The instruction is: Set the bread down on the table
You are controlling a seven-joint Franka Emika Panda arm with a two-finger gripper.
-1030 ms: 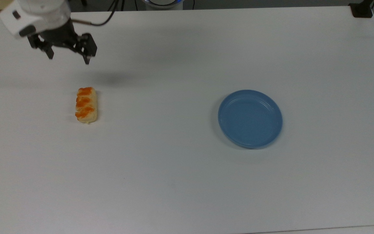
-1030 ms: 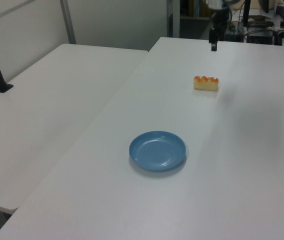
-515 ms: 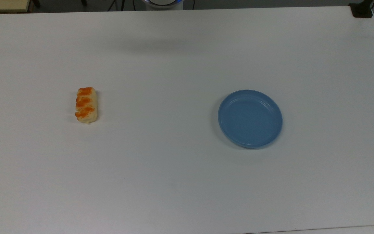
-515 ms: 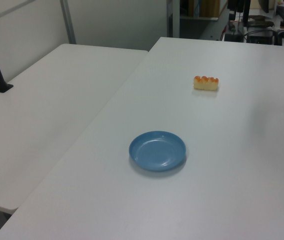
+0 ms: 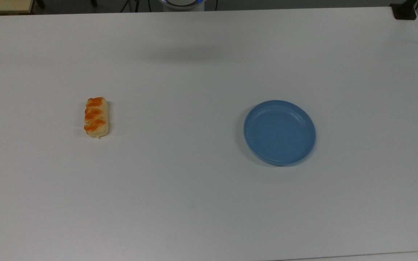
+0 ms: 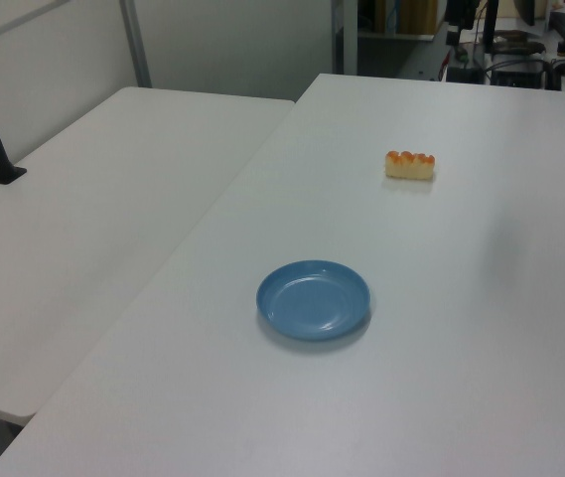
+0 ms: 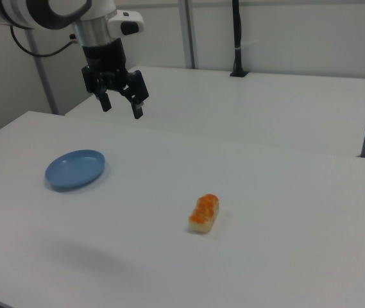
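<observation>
- Sitting pretty bare, big white table (image 5: 201, 203), with a second white tabletop (image 6: 93, 229) butting up alongside on the left view's left.
- Lying flat on the table, bread (image 5: 96, 116), orange-glazed bumps facing up, long side running top-to-bottom in the top view, over toward the top view's left.
- Resting well apart from the bread, blue plate (image 5: 279, 132), holding nothing, on the top view's right half.
- Hanging up in the air in the right view, gripper (image 7: 122, 106), fingers (image 7: 138, 108) spread wide and gripping nothing, pointing down, nearer the bread's side than the plate's.
- Standing at the far edge of the second tabletop in the right view, black post (image 7: 237, 38).
- Casting a soft shadow across the table near the top view's upper middle.
</observation>
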